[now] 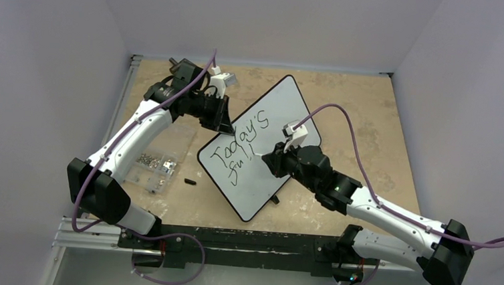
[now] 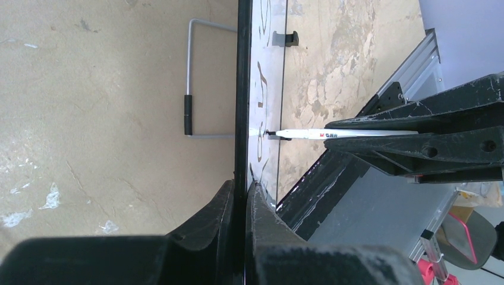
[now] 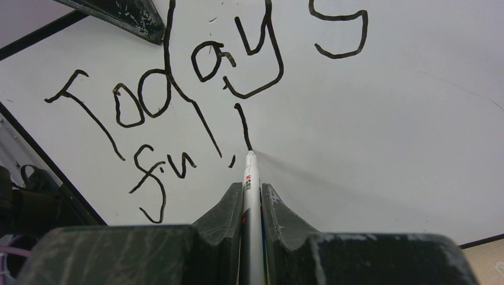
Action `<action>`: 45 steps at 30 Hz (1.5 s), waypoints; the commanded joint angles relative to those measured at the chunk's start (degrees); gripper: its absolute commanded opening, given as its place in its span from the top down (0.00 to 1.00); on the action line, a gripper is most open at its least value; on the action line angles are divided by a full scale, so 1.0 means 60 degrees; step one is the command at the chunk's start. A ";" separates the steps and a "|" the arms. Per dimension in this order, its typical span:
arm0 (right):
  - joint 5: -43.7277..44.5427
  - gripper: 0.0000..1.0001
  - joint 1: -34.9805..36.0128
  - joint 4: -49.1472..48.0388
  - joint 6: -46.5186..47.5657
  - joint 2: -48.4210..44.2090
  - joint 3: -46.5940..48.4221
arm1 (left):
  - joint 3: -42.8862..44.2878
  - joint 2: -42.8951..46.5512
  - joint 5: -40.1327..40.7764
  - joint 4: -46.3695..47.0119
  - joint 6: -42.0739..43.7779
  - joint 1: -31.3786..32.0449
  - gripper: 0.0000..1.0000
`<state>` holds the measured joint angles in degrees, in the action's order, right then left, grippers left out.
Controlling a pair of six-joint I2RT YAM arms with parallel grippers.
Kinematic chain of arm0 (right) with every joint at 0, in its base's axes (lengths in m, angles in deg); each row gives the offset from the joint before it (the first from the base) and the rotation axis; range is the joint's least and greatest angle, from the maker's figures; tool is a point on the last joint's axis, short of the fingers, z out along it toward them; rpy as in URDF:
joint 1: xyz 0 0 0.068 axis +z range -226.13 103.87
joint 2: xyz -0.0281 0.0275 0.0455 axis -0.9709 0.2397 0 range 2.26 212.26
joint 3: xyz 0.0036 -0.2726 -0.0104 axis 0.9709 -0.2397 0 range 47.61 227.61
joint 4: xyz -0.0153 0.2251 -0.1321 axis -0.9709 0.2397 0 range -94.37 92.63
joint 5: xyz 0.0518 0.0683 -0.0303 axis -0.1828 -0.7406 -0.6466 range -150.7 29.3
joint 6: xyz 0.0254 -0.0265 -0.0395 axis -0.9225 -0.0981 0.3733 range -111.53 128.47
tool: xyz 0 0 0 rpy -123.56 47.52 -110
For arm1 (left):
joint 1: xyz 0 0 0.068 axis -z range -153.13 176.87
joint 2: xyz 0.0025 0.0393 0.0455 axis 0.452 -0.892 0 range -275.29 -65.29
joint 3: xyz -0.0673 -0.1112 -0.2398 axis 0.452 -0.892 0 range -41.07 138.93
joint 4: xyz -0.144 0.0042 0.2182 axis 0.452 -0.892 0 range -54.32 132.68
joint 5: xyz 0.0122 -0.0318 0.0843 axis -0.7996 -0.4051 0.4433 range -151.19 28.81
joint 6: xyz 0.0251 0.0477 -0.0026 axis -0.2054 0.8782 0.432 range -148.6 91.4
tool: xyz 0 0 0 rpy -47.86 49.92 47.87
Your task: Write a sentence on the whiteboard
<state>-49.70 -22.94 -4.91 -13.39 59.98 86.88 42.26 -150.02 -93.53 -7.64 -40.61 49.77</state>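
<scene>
Whiteboard placement is what you work from: it sits mid-table, tilted, its long axis running diagonally from near the bases toward the far right, with its written face turned to your right arm. Your left gripper is closed on the left long rim to steady it; in the left wrist view its fingers pinch the black edge from both sides. Your right gripper is clamped on a marker, whose tip touches the whiteboard at the foot of the last stroke. The sentence so far reads "Today's" on the top line and, below it, "fu" followed by two exclamation marks, the second still without its dot, so I judge it nearly finished. The blank space for that dot lies just beyond the tip, along the slant of the stroke. Your right arm is the only one placed to reach it, and nothing stands on that white area. Press gently: a thin wire stand shows behind the whiteboard, and too hard a push could shift it in the left gripper's hold. On the table, left of the whiteboard, lie a clear box of screws and a small black piece, both well apart from the writing.
</scene>
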 commanded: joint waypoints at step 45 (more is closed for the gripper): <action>-0.0264 1.00 -0.1722 0.0372 0.0685 -0.0998 0.0695 | 0.0066 0.0248 0.0850 0.0130 0.0346 -0.0080 1.00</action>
<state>-48.80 -32.76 0.67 -10.03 55.30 90.29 42.17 -149.91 -93.74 -7.73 -40.59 49.79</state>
